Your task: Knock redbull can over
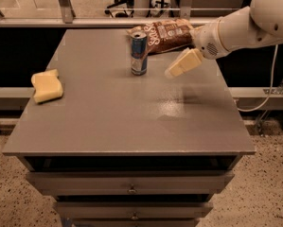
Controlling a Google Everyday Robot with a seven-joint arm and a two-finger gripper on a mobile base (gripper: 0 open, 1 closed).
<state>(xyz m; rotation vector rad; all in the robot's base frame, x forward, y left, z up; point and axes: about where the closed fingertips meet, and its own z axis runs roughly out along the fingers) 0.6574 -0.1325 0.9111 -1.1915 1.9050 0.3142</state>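
Worktop (127, 122): grey, flat, on a cabinet w/ drawers (131, 189) below the near edge.

Redbull can (139, 53): upright, approx mid-width of the top, close to the far edge. Blue/silver panels, silver lid visible. Not tipped.

Snack bag (172, 34): brown, crinkly, lying flat along the far edge twd the far right corner. Its left end sits just behind the can's top; contact betw. the two can't be judged from this angle.

Sponge (47, 85): yellow, lying flat near the left edge, roughly mid-depth. Well apart from the can.

Arm (240, 27): white, comes in from beyond the right edge, over the far right corner.

Gripper (175, 69): cream-coloured, angled down and left, tip pointing twd the can. Hangs above the top, right of the can and a bit nearer the near edge. Clear gap betw. tip and can, no contact. Whether it is parted or closed up: can't tell. Faint shadow on the top just nearer than it, twd the right edge.

Cable (269, 84): pale, hanging off past the right edge.
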